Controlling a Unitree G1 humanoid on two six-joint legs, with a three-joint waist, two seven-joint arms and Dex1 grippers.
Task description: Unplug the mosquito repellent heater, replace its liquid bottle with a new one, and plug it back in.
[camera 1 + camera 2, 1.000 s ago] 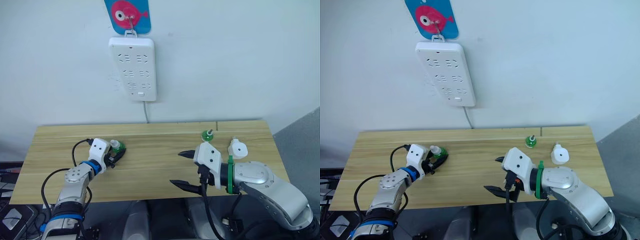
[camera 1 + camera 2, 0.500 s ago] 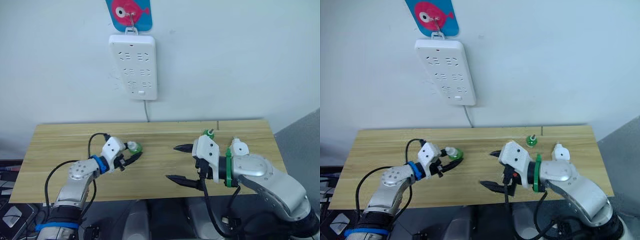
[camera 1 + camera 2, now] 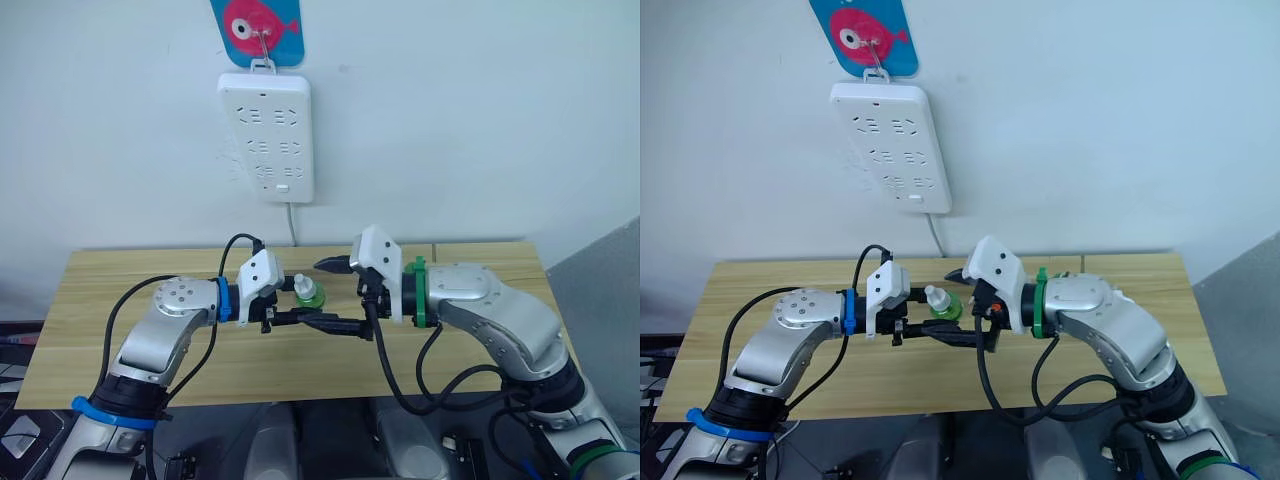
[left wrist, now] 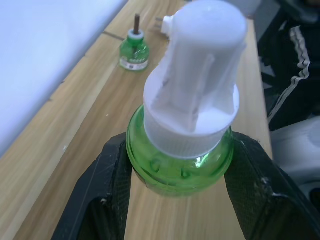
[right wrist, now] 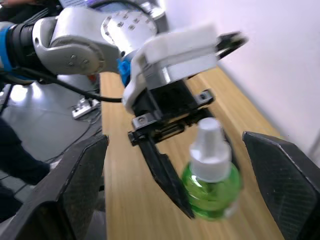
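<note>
My left gripper is shut on a green liquid bottle with a white cap, held upright above the middle of the wooden table. Its fingers clamp the green body. My right gripper is open, one finger above and one below the bottle, apart from it. In the left wrist view a second green bottle with a bare brown wick stands on the table. Beside it the mosquito repellent heater peeks out from behind the cap.
A tall white power strip hangs on the wall under a blue hook card with a pink fish; its cord drops behind the table. A grey surface lies past the table's right end.
My left gripper has carried the capped bottle from the table's left to its middle and raised it. My right gripper has swung left and now straddles the bottle, still open.
</note>
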